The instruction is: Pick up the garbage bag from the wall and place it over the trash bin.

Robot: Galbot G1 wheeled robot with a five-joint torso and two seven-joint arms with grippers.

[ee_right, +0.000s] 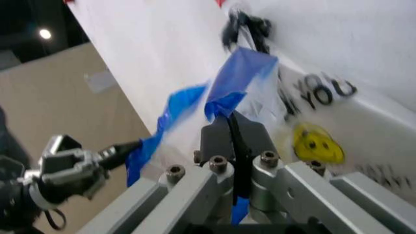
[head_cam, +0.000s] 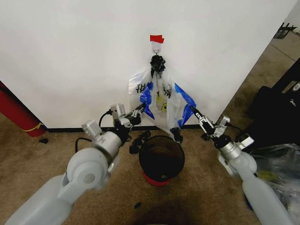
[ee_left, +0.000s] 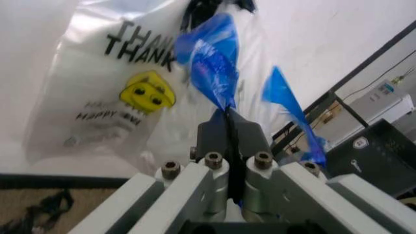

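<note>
While one garbage bag (head_cam: 161,101) hangs on the wall (head_cam: 70,56) above one trash bin (head_cam: 161,159), two grippers flank it. Left gripper (head_cam: 140,110) and right gripper (head_cam: 193,112) each pinch closed on one blue handle strip.

A bare indoor test space, such as a robotics lab, is suggested. A plain white wall (head_cam: 70,56) with a black baseboard (head_cam: 70,129) is met by worn brown carpet (head_cam: 47,159). Black equipment cases (head_cam: 276,112) are stacked at the right, loose black cables (head_cam: 138,140) lie near the wall, and a strip of red tape (head_cam: 156,39) is stuck above a small metal hook (head_cam: 156,47).
</note>
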